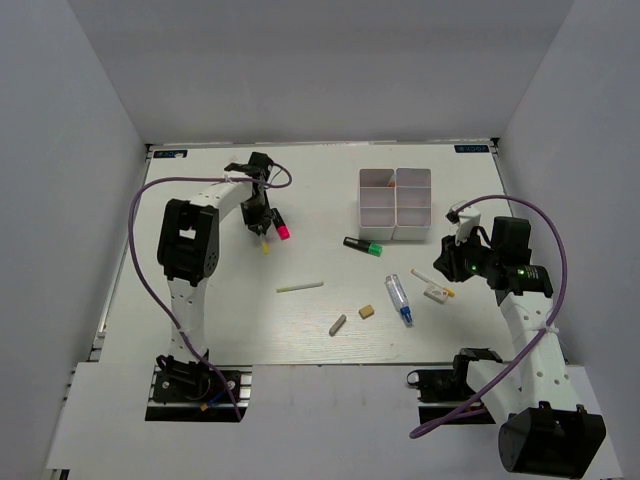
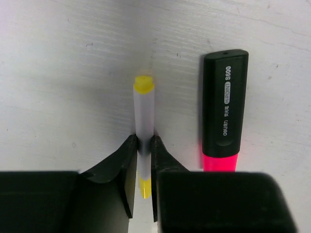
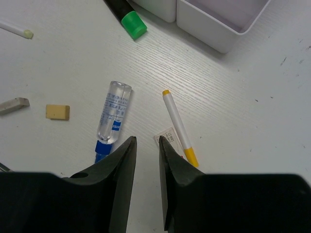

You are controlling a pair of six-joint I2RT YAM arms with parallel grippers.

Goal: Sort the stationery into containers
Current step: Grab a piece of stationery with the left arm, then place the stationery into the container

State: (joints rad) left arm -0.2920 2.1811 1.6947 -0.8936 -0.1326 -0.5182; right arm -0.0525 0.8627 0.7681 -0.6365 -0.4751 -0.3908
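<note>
Pen pinch toward the far left corner
Left gripper (image 2: 144, 145) squeezes a thin white pen (image 2: 144, 111) with yellow ends between its fingers; I cannot tell if it is off the table. A pink marker (image 2: 223, 107) lies just beside it, so a straight lift up looks best, to miss it. Then carry it right to the white box (image 1: 396, 205) near the far edge and let go low inside one part. Right gripper (image 3: 147, 143) hangs with fingers a little apart, holding nothing.

Bright, even light washed the white table (image 1: 300, 335), casting only faint, soft shadows. Up close, my fingers (image 2: 119, 167) showed as dark, slightly soft shapes at the bottom of both wrist views.
</note>
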